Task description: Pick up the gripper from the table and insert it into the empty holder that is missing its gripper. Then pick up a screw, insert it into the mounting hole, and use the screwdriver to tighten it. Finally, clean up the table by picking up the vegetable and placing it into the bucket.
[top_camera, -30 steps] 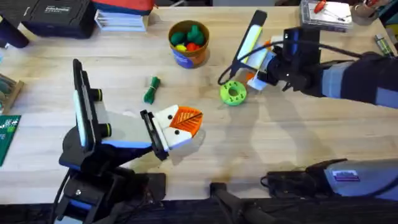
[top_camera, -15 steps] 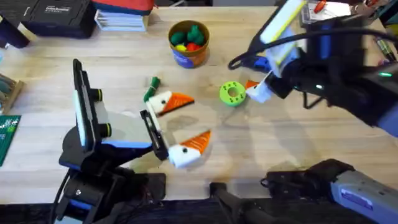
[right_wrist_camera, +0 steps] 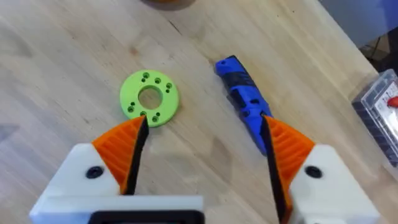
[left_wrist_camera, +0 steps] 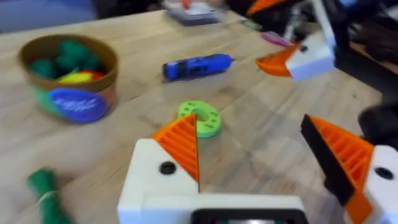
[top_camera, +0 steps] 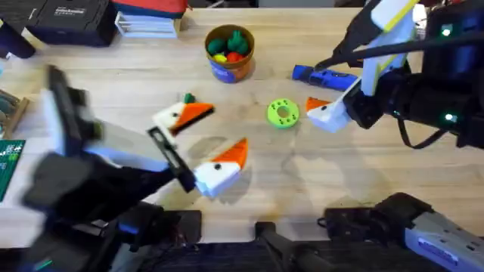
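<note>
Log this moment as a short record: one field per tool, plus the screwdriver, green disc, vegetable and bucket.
screwdriver: lying flat on the table, ungripped
lime-green disc: flat on the table, apart from the screwdriver
vegetable: on the table, outside the bucket
bucket: upright, coloured toy pieces inside
left tool: open, holding nothing, near the vegetable
right tool: open, holding nothing, above the disc and screwdriver

Overhead looks down on the table (top_camera: 249, 181); both close wrist views share the green disc (top_camera: 283, 113)
</note>
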Tool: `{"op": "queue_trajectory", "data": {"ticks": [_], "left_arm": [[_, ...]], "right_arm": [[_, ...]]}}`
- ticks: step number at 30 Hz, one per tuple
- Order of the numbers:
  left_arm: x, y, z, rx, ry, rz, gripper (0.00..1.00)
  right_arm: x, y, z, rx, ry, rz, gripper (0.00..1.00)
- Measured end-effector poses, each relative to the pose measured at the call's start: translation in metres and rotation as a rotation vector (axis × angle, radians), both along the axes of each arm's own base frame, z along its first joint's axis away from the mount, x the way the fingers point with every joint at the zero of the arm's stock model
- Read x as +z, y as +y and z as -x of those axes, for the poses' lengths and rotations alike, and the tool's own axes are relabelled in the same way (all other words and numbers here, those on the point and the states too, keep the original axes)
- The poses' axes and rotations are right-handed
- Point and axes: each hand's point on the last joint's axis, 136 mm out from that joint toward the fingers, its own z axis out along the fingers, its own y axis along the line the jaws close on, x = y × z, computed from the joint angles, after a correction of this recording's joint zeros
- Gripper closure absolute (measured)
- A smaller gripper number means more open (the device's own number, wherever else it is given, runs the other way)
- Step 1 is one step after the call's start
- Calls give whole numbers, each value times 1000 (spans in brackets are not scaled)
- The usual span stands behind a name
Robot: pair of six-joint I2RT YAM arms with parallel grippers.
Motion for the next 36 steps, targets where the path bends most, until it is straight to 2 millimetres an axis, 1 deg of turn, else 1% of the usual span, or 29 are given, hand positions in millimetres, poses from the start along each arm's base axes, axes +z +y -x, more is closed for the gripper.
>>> {"op": "queue_trajectory", "data": {"ticks": [2, 5, 7, 9, 11, 16, 18, 22, 25, 29, 30, 33, 36], "left_arm": [[15, 13, -2, 95, 67, -28, 15], [30, 39, -6, 258, 194, -106, 15], [35, 53, -13, 348, 272, -167, 15], [37, 64, -22, 420, 355, -234, 15], [37, 67, -33, 449, 430, -282, 15], [30, 62, -57, 448, 552, -349, 15], [22, 66, -68, 479, 585, -388, 16], [-7, 76, -89, 528, 678, -510, 16], [-38, 82, -109, 560, 756, -619, 15], [-77, 88, -141, 604, 798, -714, 15], [-86, 89, -147, 610, 806, -731, 15], [-111, 91, -154, 616, 851, -782, 16], [-128, 91, -160, 612, 872, -805, 15]], "right_arm": [[0, 1, 0, 3, 0, -2, 8], [1, 3, 1, 9, -1, -5, 7], [1, 6, 2, 17, -1, -5, 7], [1, 8, 3, 25, -1, -6, 7], [1, 10, 4, 33, -1, -6, 7], [1, 14, 6, 42, 3, -15, 7], [1, 16, 7, 38, 7, -24, 7], [1, 17, 8, 25, 16, -41, 7], [0, 16, 8, 18, 23, -46, 7], [0, 16, 9, 15, 26, -47, 8], [0, 16, 9, 15, 26, -47, 8], [0, 16, 9, 13, 27, -49, 8], [0, 16, 9, 13, 27, -49, 8]]}}
